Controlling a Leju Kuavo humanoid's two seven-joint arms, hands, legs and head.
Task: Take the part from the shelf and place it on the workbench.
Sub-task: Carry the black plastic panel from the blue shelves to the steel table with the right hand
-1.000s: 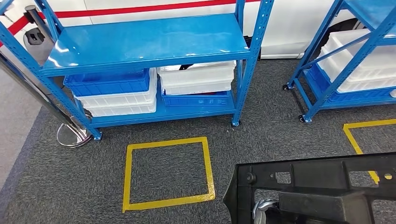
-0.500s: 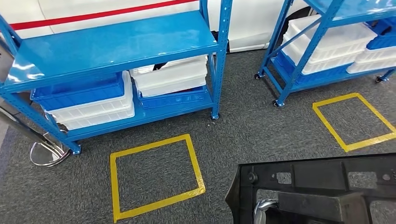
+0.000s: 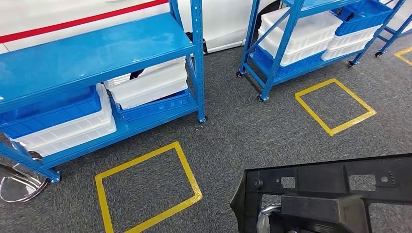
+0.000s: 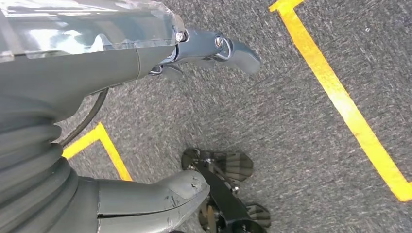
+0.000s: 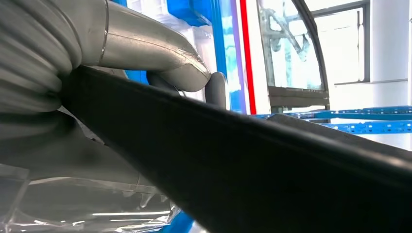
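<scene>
The part (image 3: 330,187) is a large flat black plastic frame with cut-out openings, held low at the right in the head view, above the grey carpet. In the right wrist view its dark edge (image 5: 272,170) runs across the picture, and my right hand (image 5: 145,53) grips it with the thumb lying over the top. A bit of silver metal (image 3: 265,221) shows through the part's opening. My left hand (image 4: 97,68) hangs over the carpet with thumb and fingers apart, holding nothing.
A blue shelf rack (image 3: 97,53) with white and blue bins (image 3: 145,85) stands ahead on the left. A second rack (image 3: 301,29) stands at the back right. Yellow tape squares (image 3: 145,189) (image 3: 335,104) mark the carpet. A chrome post base (image 3: 14,182) sits at the far left.
The camera has turned to the right: racks and tape squares slid left in the picture and the second rack came into fuller view. The part stays in the same place in my hand.
</scene>
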